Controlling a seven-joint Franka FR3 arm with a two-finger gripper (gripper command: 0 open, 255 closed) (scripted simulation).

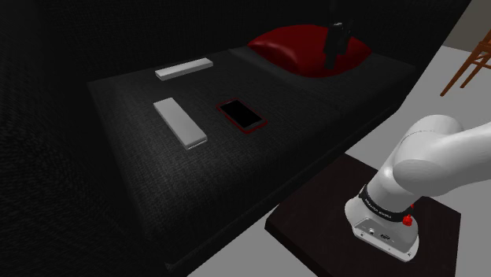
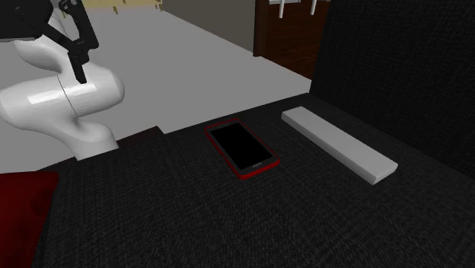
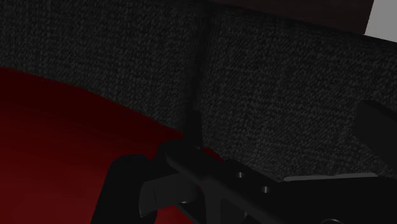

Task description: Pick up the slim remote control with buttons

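Hanging over the red cushion [image 1: 299, 49], the gripper [image 1: 333, 47] sits at approx 2 o'clock from the red-cased phone [image 1: 240, 116] in the shoulder view. It is well apart from both white bars, so the reach prob. hasn't begun. Jaws: can't tell whether apart or together, since they're black against a dim backdrop.

Task's thing: I take it to be the slim white remote [image 1: 182, 68], at approx 10 o'clock from the phone. It lies flat on the black fabric sofa [image 1: 315, 134] w/ nothing touching it. A wider white remote [image 1: 179, 122] lies at 9 o'clock from the phone, near it, their long sides roughly parallel. Both bars lie flat, so a top-down pinch across the narrow width looks the sensible grip. The slim one lies crosswise to the wider one, so the wrist would likely need turning to suit; that's judgement only.

Hard to make out: no buttons are drawn on either bar, so choosing btwn them rests on width alone, and I could be wrong. In the second exterior view the arm [image 2: 68, 99] is cut off by the top edge at 11 o'clock. A wooden chair [image 1: 472, 59] is clipped at the shoulder view's 2 o'clock edge. Wrist view is very dim: the cushion's red curve and a sofa seam lie beyond the gripper body, and what's under the tips I can't tell.
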